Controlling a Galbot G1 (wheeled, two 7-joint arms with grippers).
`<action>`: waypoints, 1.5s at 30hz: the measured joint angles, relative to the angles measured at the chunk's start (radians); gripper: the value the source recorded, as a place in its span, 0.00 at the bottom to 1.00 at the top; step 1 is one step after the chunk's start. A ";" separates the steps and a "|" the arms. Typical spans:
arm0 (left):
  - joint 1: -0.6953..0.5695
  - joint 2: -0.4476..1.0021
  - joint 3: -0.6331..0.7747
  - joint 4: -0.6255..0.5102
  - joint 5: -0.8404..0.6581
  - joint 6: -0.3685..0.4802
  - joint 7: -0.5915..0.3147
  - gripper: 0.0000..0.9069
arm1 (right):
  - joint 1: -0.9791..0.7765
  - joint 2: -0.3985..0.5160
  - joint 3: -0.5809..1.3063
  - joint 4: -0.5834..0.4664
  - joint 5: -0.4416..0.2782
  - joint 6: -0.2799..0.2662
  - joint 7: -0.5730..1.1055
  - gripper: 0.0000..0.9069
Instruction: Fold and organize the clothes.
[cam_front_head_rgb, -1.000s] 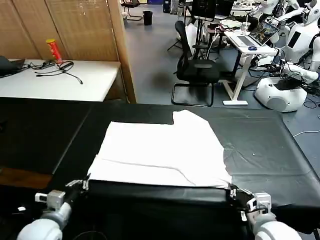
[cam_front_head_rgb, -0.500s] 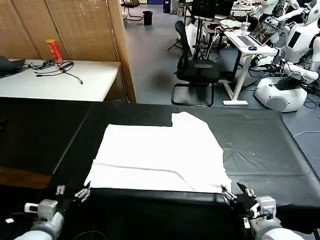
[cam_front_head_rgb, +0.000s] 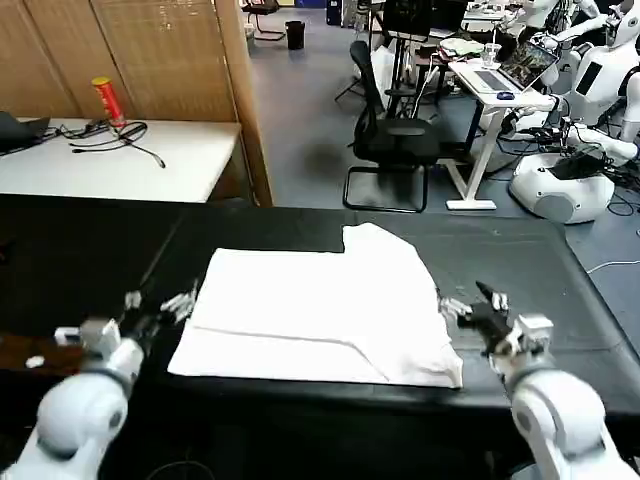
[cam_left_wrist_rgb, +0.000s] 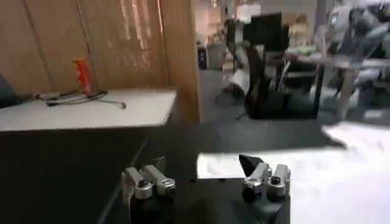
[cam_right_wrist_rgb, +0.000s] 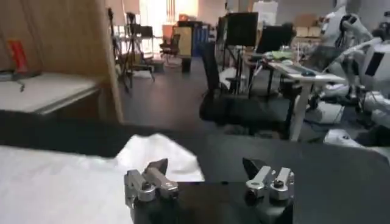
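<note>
white t-shirt (cam_front_head_rgb: 325, 312), one only, lies flat on the black tablecloth (cam_front_head_rgb: 520, 270), folded to a rough rectangle. long axis runs left to right across the table; one sleeve (cam_front_head_rgb: 375, 240) sticks out at the far edge, pointing away from the robot. a fold line crosses the near half. print not visible.

two grippers. left gripper (cam_front_head_rgb: 160, 303) held just beside the shirt's left edge, fingers spread, gripping nothing. right gripper (cam_front_head_rgb: 472, 301) just beside the shirt's right edge, fingers spread apart too, nothing between them. shirt edge shows pale in both wrist views.
</note>
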 joint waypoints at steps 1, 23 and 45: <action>-0.034 0.006 0.017 0.032 -0.019 0.005 -0.001 0.97 | 0.030 0.005 -0.018 -0.037 -0.003 -0.003 0.001 0.97; -0.484 0.006 0.281 0.559 -0.116 0.088 0.054 0.97 | 0.431 0.153 -0.167 -0.588 0.093 -0.096 0.010 0.97; -0.623 -0.037 0.375 0.723 -0.128 0.113 0.099 0.97 | 0.477 0.187 -0.150 -0.682 0.094 -0.097 0.008 0.86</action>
